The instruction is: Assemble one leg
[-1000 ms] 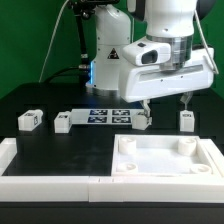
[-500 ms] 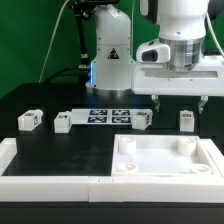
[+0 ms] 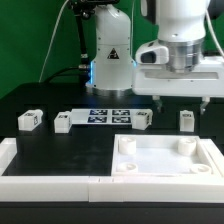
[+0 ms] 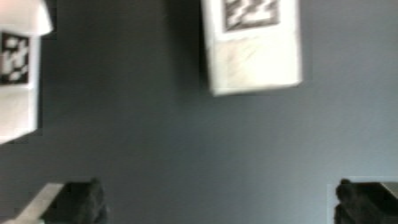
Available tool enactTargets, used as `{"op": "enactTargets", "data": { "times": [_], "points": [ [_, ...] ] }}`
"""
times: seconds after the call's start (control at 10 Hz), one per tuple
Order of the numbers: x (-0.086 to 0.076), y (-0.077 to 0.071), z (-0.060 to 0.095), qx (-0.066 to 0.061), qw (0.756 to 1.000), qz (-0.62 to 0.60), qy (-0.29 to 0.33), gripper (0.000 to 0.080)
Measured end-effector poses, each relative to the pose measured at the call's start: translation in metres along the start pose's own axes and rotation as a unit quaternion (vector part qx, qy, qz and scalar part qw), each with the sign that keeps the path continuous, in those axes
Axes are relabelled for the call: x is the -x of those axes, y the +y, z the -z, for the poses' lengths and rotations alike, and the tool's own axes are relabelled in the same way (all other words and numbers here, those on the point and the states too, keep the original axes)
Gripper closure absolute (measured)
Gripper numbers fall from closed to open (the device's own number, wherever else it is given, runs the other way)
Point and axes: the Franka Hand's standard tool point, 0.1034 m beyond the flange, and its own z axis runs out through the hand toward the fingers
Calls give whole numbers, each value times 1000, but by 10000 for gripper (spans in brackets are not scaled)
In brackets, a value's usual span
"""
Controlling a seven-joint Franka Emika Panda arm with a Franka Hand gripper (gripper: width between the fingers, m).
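Four small white legs with marker tags stand in a row on the black table: two at the exterior view's left [image 3: 30, 120] [image 3: 63, 122], one in the middle [image 3: 143, 119], one at the right [image 3: 186, 119]. My gripper [image 3: 182, 101] is open and empty, hovering above the table near the rightmost leg, not touching it. In the wrist view one leg [image 4: 249, 45] lies ahead of the open gripper [image 4: 222, 205], and part of another white tagged piece [image 4: 18, 70] shows at the edge. The dark fingertips [image 4: 75, 200] are spread wide.
The large white square panel [image 3: 150, 165] with corner holes lies in front of the legs at the exterior view's right. The marker board [image 3: 108, 115] lies between the legs. A white L-shaped rail [image 3: 50, 172] borders the front left. The robot base stands behind.
The gripper has moved toward the exterior view's right. It has hardly moved in the last half second.
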Motion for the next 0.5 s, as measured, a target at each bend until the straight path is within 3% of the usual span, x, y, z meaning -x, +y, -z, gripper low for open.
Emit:
{"op": "enactTargets", "data": {
  "times": [0.1, 0.5],
  "points": [
    [9, -1, -1, 10, 998, 18, -61, 150],
    [10, 0, -4, 29, 974, 17, -226, 150]
  ]
}}
